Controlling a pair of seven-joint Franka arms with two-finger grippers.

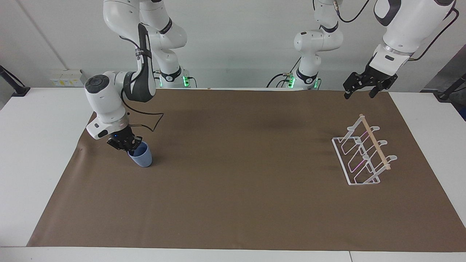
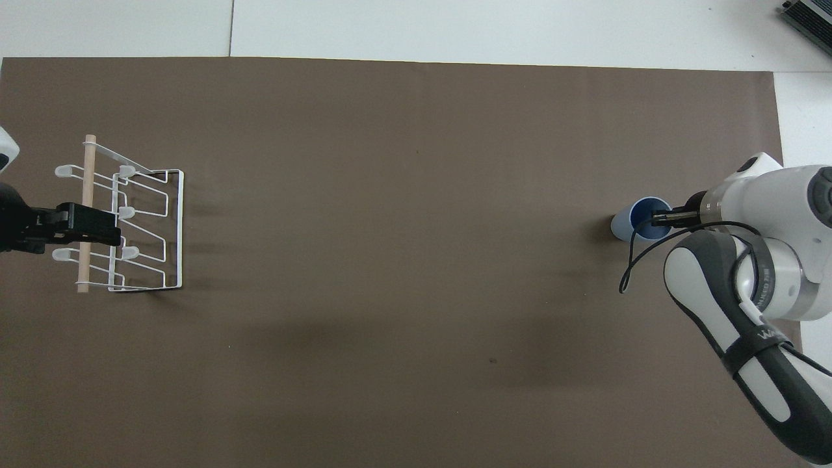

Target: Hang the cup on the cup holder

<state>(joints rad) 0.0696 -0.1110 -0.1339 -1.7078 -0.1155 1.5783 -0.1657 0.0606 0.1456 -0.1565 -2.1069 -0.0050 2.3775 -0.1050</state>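
Note:
The light blue cup [image 1: 142, 159] stands slightly tilted on the brown mat at the right arm's end of the table; it also shows in the overhead view [image 2: 629, 223]. My right gripper [image 1: 128, 145] is shut on the cup's rim, one finger inside the cup [image 2: 660, 218]. The white wire cup holder [image 1: 374, 142] with its wooden dowel stands empty at the left arm's end [image 2: 87, 182]. My left gripper [image 1: 358, 94] hangs open and empty in the air, apart from the holder; in the overhead view it overlaps the holder [image 2: 88, 224].
A brown mat [image 1: 236, 174] covers most of the white table [image 1: 40, 145]. A black cable [image 1: 151, 120] loops from the right arm's wrist above the mat near the cup.

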